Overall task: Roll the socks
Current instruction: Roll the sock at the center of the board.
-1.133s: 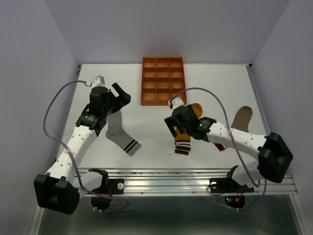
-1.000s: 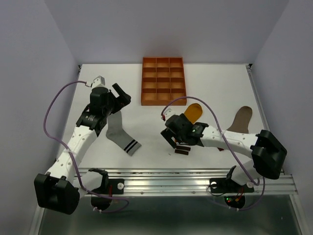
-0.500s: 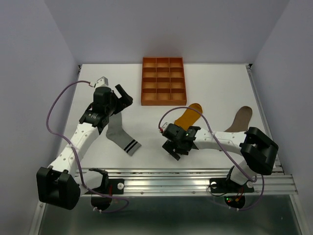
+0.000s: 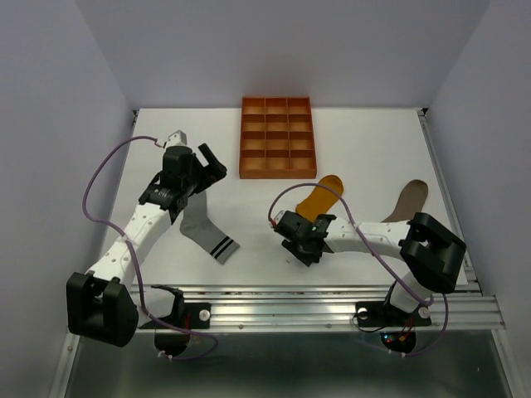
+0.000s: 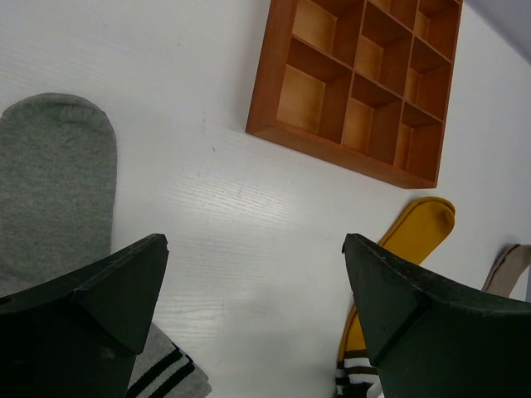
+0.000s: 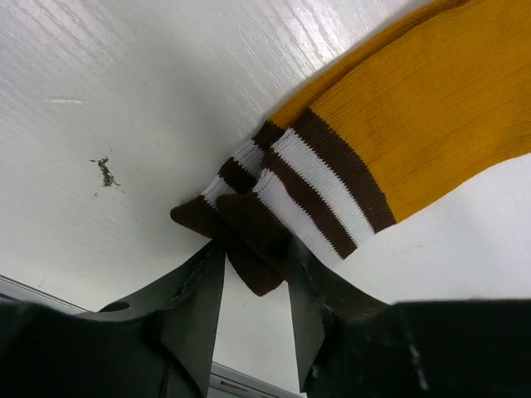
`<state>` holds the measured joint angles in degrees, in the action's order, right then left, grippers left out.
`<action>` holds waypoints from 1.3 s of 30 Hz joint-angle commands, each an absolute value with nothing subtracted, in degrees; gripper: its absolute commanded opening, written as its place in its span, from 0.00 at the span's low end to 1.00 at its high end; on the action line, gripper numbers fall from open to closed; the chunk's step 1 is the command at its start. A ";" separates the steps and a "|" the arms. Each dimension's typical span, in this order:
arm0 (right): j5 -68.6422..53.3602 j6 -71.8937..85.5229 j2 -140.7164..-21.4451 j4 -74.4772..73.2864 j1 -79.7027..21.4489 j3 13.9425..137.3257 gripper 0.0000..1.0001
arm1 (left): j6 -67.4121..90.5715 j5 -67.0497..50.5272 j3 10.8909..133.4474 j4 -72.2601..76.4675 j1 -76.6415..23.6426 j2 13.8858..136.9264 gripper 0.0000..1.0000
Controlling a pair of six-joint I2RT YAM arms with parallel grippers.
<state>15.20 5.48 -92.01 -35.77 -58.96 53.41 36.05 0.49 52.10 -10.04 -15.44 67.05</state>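
Near the front edge of the table (image 4: 373,141), the right gripper (image 6: 255,269) pinches the brown cuff of the mustard sock (image 6: 415,141) between narrowed jaws, its length running away toward the tray (image 4: 278,175), while the left gripper (image 5: 255,249) hangs wide by the grey sock (image 4: 199,224).

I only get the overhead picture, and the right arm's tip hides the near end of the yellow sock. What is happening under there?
Observer: The right wrist camera shows the right tool pinching the brown edge of the cuff of the yellow sock.
Operator: What does that cuff look like?
Observer: It has brown and white stripes and is bunched up where it is pinched.
Operator: Is the other arm gripping something?
Observer: No. The left tool is wide open, with only bare table between its fingers and the grey sock off to one side.
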 commanded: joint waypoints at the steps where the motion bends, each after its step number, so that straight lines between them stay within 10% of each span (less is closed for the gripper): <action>1: 12.06 5.19 -92.11 -35.16 -59.59 54.93 0.36 | 34.89 0.53 53.17 -8.52 -15.73 66.97 0.99; 9: 5.11 5.45 -92.46 -32.87 -59.59 59.14 0.15 | 35.68 0.26 52.12 -9.14 -15.82 66.27 0.99; 39: -31.46 6.94 -103.09 -29.44 -42.36 70.31 0.05 | 39.29 -10.45 34.72 -8.71 -26.19 57.04 0.99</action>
